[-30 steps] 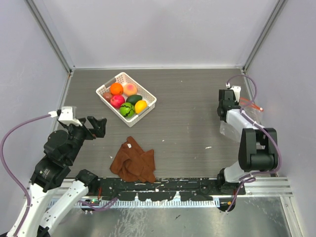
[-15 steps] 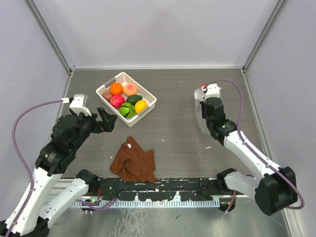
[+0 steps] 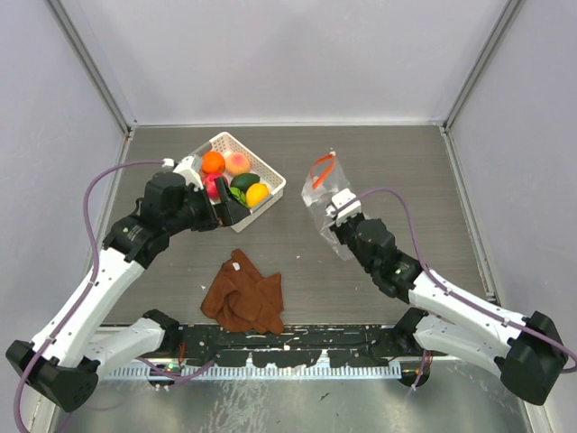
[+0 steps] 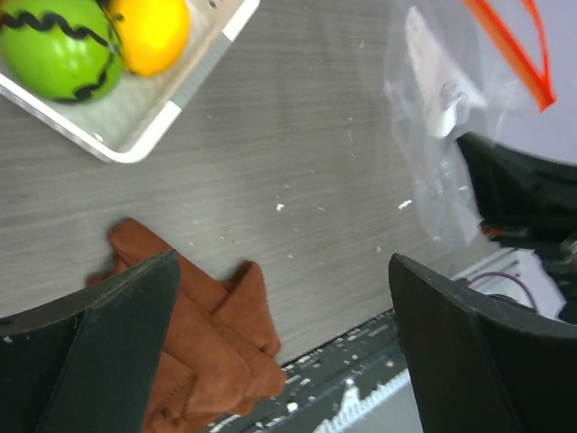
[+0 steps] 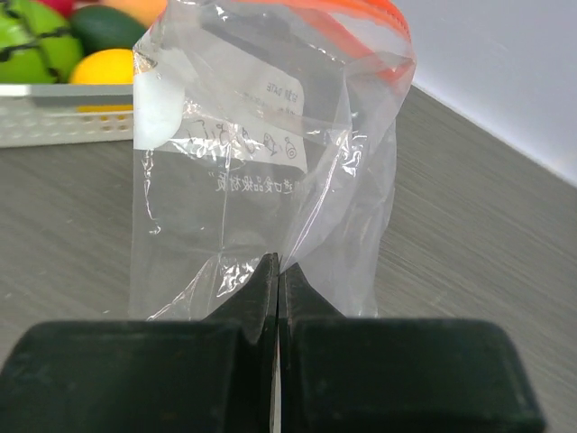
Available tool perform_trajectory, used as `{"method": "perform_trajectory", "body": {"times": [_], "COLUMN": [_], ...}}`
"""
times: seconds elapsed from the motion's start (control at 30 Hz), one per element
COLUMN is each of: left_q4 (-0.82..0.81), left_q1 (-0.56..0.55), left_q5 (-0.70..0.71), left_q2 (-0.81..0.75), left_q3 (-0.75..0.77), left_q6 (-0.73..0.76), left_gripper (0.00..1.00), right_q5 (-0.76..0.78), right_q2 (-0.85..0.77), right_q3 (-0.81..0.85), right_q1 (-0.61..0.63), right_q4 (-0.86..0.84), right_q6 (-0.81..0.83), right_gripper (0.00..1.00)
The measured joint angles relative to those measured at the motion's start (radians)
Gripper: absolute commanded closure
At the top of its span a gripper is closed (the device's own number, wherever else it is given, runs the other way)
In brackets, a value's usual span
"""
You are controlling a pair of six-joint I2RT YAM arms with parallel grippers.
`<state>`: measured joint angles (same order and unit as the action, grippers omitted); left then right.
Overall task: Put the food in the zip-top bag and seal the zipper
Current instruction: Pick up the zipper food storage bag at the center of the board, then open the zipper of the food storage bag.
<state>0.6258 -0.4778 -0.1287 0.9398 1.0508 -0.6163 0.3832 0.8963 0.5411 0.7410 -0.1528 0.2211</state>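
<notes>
Right jaws are pinching the zip-top bag (image 5: 261,153) rising ahead of them; left jaws are hanging released, food (image 4: 59,50) just beyond them

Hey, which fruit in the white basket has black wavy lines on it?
The bright green one, in the corner of the basket beside the plain yellow fruit. No other fruit in view shows such lines.

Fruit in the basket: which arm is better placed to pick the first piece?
Left. The left end effector hovers open at the basket beside the fruit; the right end effector is shut on the zip-top bag.
</notes>
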Motion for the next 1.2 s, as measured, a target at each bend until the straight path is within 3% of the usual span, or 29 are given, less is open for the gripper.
{"method": "perform_trajectory", "body": {"times": [0.33,0.6,1.03,1.2], "left_q4": [-0.035,-0.066,-0.151,-0.174], "left_q1": [0.0,0.0,0.0,0.0], "left_q5": [-0.076,-0.081,-0.142,-0.195], "left_q2": [0.123,0.205,0.358,0.444], "left_q3": [0.043,0.034,0.024,0.023], "left_q6": [-0.142,-0.187,-0.211,-0.215], "left_gripper": [0.02,0.12,0.36,0.53], "right_q5": [0.061,0.119,0.166,0.178], "right_q2": [0.079,0.172,0.247,0.272], "right_q3": [-0.092,-0.1,-0.108,-0.109], "right_q1": [0.289,0.395,0.446,0.449], "right_q4": [-0.213,-0.317,-0.377,-0.378], "right_q6": [0.175,0.253,0.297,0.305], "right_gripper": [0.99,0.99,0.99,0.99]}}
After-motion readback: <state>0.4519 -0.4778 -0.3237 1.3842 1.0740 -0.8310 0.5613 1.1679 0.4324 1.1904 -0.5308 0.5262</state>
